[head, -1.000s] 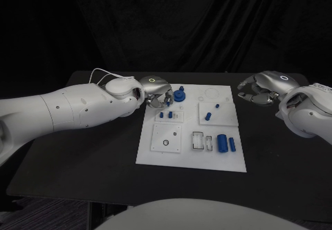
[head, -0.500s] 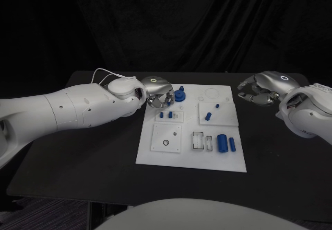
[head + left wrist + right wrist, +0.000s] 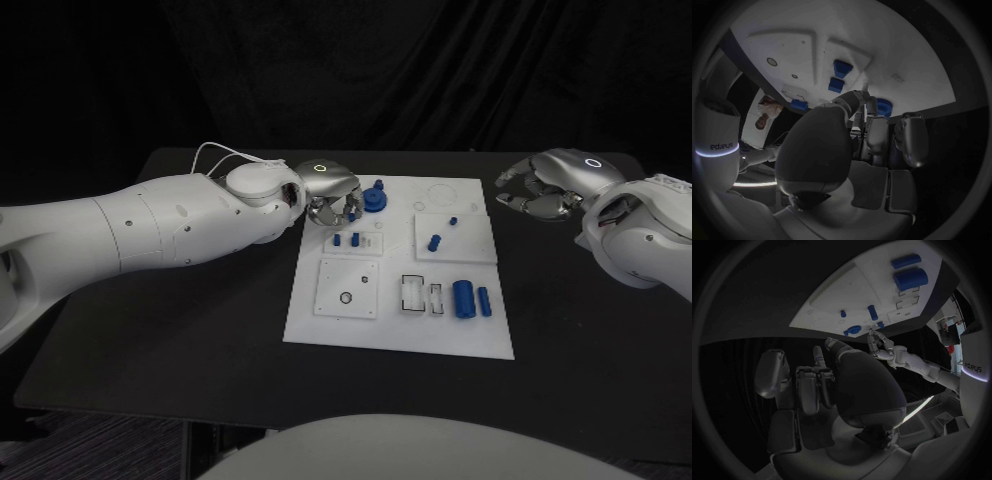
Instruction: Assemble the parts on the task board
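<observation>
Here we see the silver left hand point(image 3: 333, 192) at the far left corner of the white rectangular task board point(image 3: 401, 330), its fingers curled downward just beside the round blue part with an upright peg point(image 3: 375, 198); whether it grasps anything we cannot tell. The silver right hand point(image 3: 545, 187) hovers over the black tabletop point(image 3: 173, 330) beside the board's right edge, fingers curled, grasping nothing. A blue cylinder point(image 3: 463, 298) lies near the board's front.
</observation>
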